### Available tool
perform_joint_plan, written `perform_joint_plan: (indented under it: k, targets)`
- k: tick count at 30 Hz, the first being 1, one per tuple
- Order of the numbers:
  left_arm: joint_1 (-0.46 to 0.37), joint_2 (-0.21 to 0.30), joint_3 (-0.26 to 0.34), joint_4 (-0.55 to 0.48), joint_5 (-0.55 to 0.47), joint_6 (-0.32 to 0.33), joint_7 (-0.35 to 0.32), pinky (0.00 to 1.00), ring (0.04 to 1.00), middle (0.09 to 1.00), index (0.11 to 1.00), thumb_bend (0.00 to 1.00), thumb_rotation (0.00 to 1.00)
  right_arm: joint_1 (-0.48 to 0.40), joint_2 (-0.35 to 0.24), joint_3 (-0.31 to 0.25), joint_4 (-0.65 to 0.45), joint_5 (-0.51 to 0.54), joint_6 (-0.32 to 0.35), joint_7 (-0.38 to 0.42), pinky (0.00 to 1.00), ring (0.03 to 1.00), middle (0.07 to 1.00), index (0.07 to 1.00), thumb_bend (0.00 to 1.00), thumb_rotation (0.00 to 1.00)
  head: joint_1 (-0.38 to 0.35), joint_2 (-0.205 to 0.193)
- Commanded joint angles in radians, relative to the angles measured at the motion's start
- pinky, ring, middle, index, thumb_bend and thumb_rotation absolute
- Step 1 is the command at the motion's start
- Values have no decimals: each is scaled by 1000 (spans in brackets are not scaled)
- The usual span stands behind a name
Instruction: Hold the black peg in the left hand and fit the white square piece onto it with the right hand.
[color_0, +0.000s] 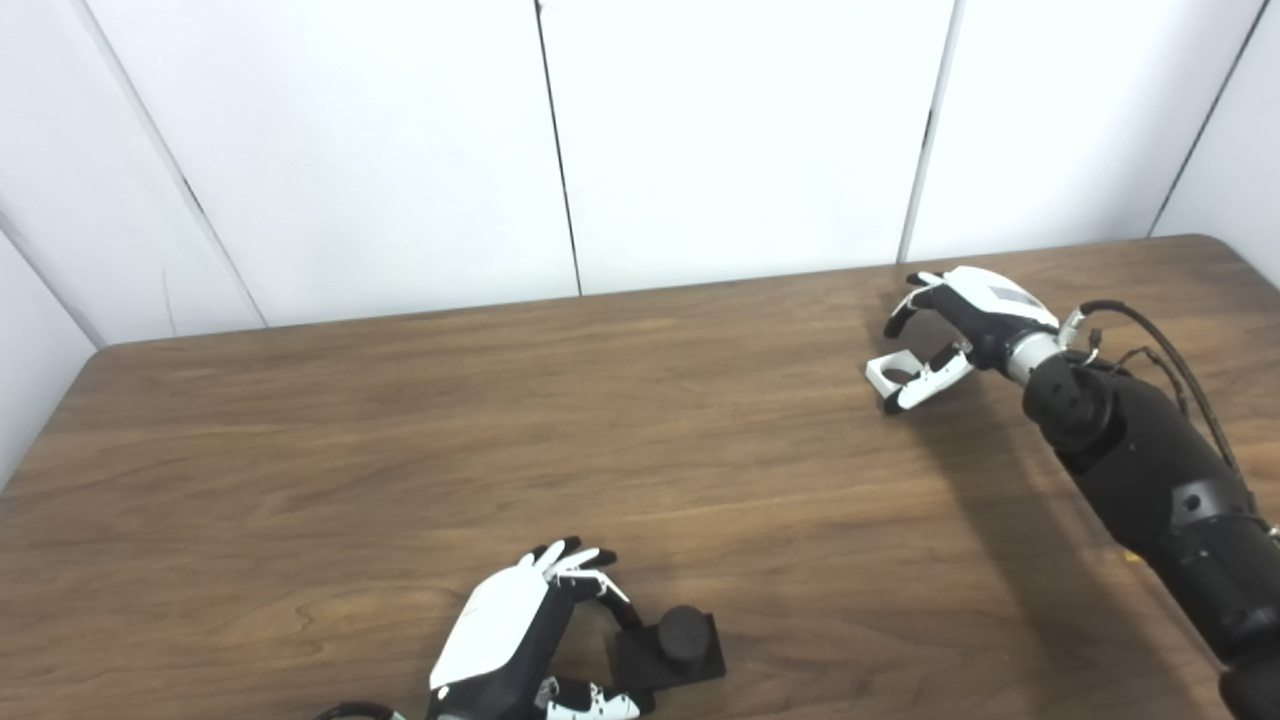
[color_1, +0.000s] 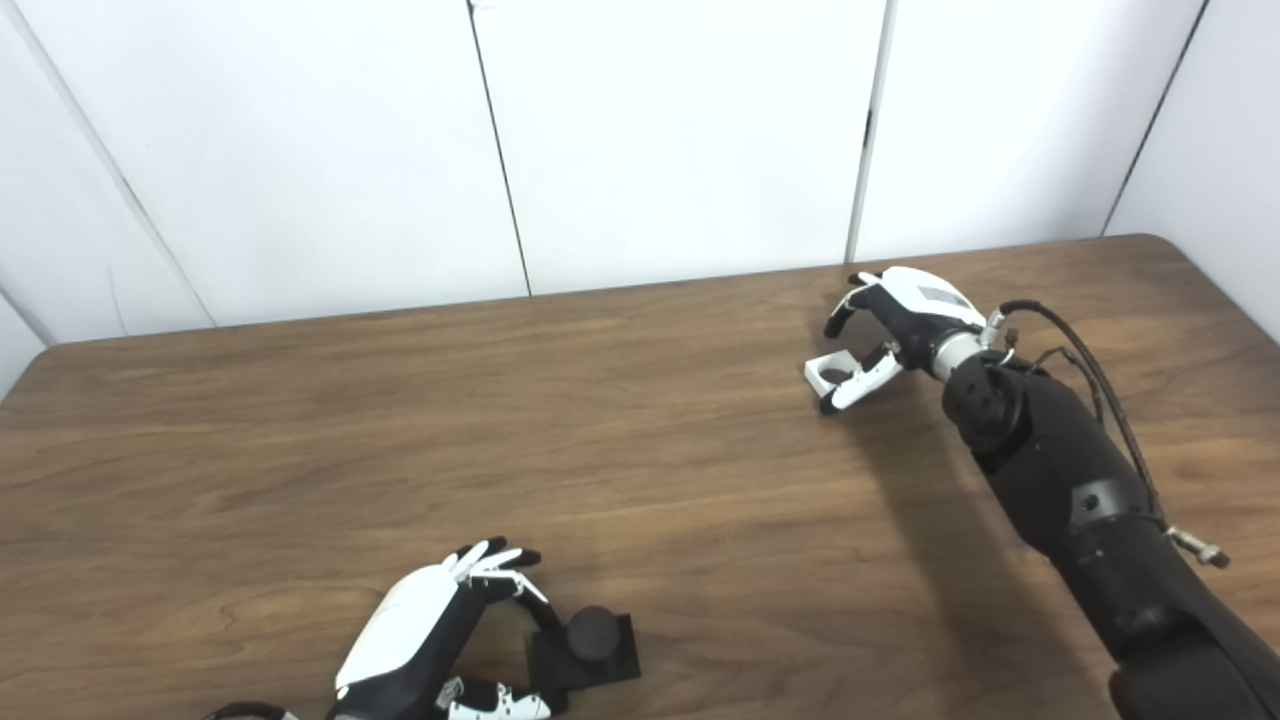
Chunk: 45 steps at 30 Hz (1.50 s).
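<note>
Black peg on its square base sits at the lower centre of the frame on the table, with the left robot hand curled around its left side, finger and thumb holding the base between them. Toward the upper right, the right robot hand cups the white square piece; whether it grips firmly I cannot tell. A loose pinch could drop the piece, and a loosely held peg might slide or tip.
</note>
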Motion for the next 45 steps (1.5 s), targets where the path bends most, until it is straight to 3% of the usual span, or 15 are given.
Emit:
perform_joint_plan:
  k: [1, 2, 4, 5, 8, 32, 41, 45]
  targets:
    - [-7, 1, -1, -13, 16, -6, -5, 1000, 975, 885, 494, 498, 59, -37, -34, -8, -26, 4, -22, -8, 997, 1000, 945, 609, 873, 211, 0, 2]
    - [-7, 1, 0, -13, 16, -6, -6, 1000, 976, 887, 494, 498, 59, -37, -34, -7, -26, 4, -22, -8, 986, 1000, 938, 595, 867, 210, 0, 2]
    - [-9, 1, 1, -14, 14, -5, -8, 1000, 980, 889, 494, 498, 59, -35, -34, -8, -25, 6, -26, -12, 971, 1000, 930, 525, 637, 170, 0, 2]
    - [-9, 1, 2, -13, 12, -5, -7, 1000, 981, 889, 494, 498, 59, -35, -34, -8, -23, 7, -29, -14, 965, 1000, 927, 509, 582, 160, 0, 2]
    - [-8, -1, 4, -13, 10, -6, -4, 1000, 979, 887, 494, 498, 58, -34, -35, -8, -14, 13, -43, -20, 949, 995, 923, 493, 531, 151, -6, -3]
    - [-10, 3, 1, -13, 22, -9, -8, 1000, 977, 889, 495, 498, 59, -4, -35, -23, -43, 41, -52, -23, 945, 1000, 930, 491, 525, 149, -5, -7]
    - [-5, -2, -1, -16, 26, -6, -9, 1000, 979, 888, 494, 499, 59, 37, -56, -49, -179, 43, -44, -12, 949, 1000, 922, 491, 525, 152, 2, -1]
    - [-3, 0, -1, -14, 24, -9, -7, 1000, 978, 887, 494, 499, 59, 74, -66, -75, -306, 47, -22, 13, 961, 1000, 930, 492, 525, 150, 0, -4]
